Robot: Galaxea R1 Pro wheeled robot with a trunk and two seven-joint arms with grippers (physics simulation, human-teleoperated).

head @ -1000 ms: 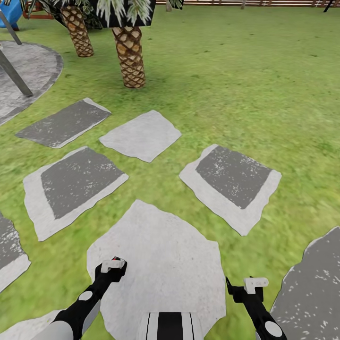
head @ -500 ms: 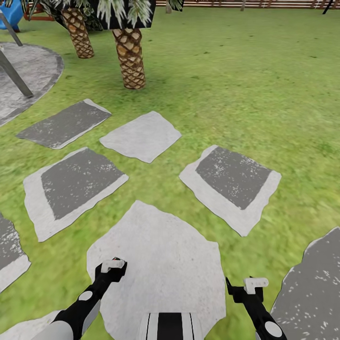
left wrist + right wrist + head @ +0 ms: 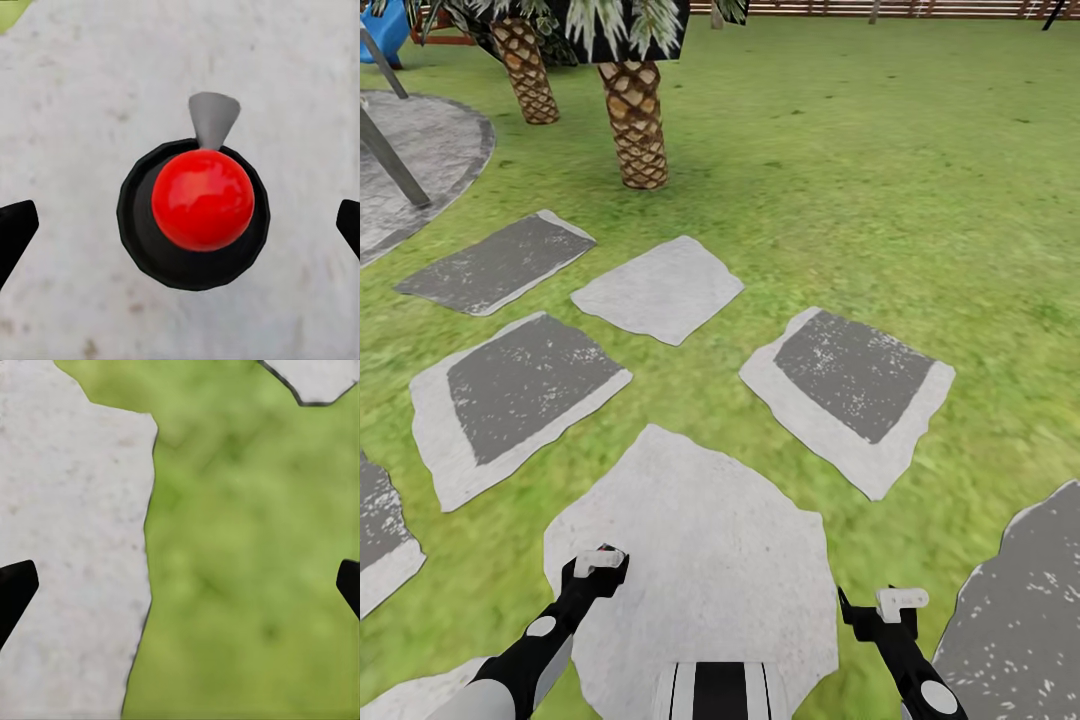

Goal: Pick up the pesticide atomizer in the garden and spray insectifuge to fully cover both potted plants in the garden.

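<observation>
Flanking the lawn (image 3: 920,180), palm trees (image 3: 634,120), fence (image 3: 880,8)

No visible change (view steady)

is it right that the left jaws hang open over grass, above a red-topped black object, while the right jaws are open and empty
Not quite. The left wrist view shows the left gripper over a pale stone slab, not grass, above the red-topped black object. The rest holds: the right gripper is open and empty.
</observation>
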